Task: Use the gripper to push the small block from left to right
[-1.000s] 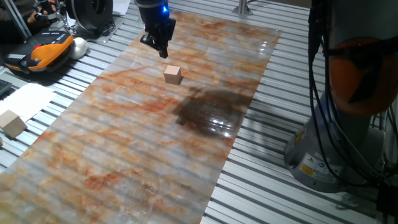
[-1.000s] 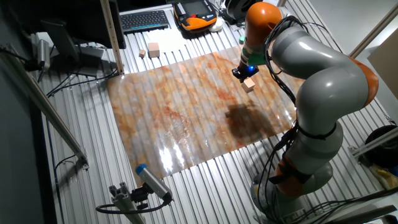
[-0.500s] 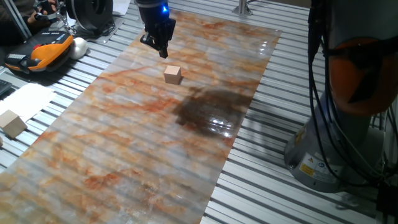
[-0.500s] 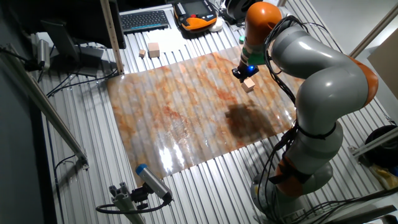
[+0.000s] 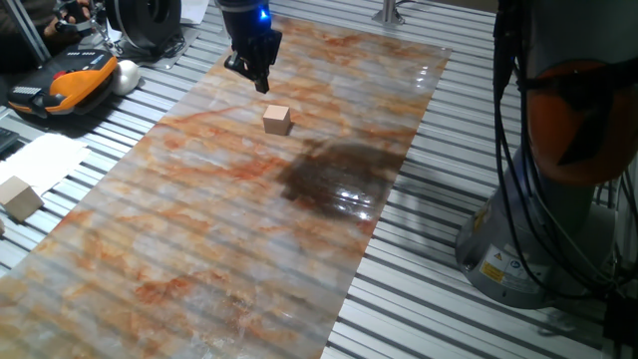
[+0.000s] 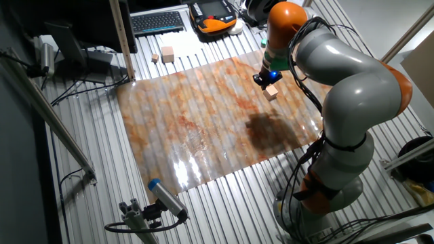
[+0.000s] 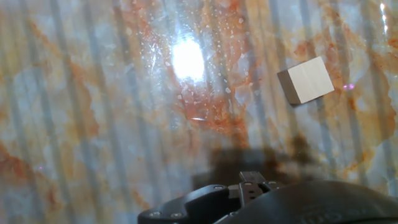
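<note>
- At the far left edge of one fixed view, at about 9 o'clock, a larger pale wooden block (image 5: 20, 197) lies on white paper over the slatted metal table (image 5: 469, 319), well apart from everything on the sheet.
- At about 10 o'clock in that view an orange and black handheld unit (image 5: 62, 84) rests on the table, left of the sheet.
- The marbled orange-and-grey sheet (image 5: 199, 249) covers the middle of the table and runs from 7 o'clock up to 1 o'clock.
- The gripper (image 5: 257, 78) hangs near the sheet's far end at about 11 o'clock, a blue light glowing above its dark fingers; the fingertips look close together, but I cannot tell whether they are fully pressed together. It holds nothing.
- The small block (image 5: 277, 120) sits flat on the sheet just beyond the gripper, toward 5 o'clock from it, near but not touching.
- A dark shadow falls on the sheet at about 4 o'clock from the small block.
- The grey and orange robot arm (image 5: 568, 120) fills the right side at 3 o'clock.
- In the other fixed view the gripper (image 6: 263, 80) is at about 1 o'clock, with the small block (image 6: 272, 92) just beside it, lower right.
- In the hand view the small block (image 7: 305, 79) lies at about 2 o'clock, apart from the dark gripper body at the bottom edge.
</note>
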`<state>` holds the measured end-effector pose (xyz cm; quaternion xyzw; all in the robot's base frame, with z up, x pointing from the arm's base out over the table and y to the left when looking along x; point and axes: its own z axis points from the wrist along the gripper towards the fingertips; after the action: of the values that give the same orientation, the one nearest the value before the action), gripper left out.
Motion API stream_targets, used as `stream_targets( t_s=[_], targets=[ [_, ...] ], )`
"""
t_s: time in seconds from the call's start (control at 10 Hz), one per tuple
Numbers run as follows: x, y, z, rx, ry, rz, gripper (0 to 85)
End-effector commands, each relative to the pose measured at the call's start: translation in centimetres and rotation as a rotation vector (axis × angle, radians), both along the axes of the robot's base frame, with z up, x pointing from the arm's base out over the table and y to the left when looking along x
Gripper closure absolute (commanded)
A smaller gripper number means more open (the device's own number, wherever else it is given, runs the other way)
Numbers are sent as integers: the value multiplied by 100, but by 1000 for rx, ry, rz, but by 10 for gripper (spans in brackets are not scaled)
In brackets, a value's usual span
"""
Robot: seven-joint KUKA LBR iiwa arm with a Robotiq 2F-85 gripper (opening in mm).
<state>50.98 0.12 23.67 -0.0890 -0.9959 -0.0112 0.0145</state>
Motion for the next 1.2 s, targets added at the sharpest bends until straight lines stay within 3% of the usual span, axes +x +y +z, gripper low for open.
stream_targets(
  t_s=[0.0,0.2,0.4,0.6,0.8,1.1],
  targets=[
    [0,-2,-1,32,11,-13,850],
    [0,-2,-1,-1,-1,19,850],
    [0,-2,-1,7,3,59,850],
    [0,-2,-1,58,32,76,850],
    [0,-2,-1,29,28,102,850],
    [0,-2,-1,42,16,43,850]
  ],
)
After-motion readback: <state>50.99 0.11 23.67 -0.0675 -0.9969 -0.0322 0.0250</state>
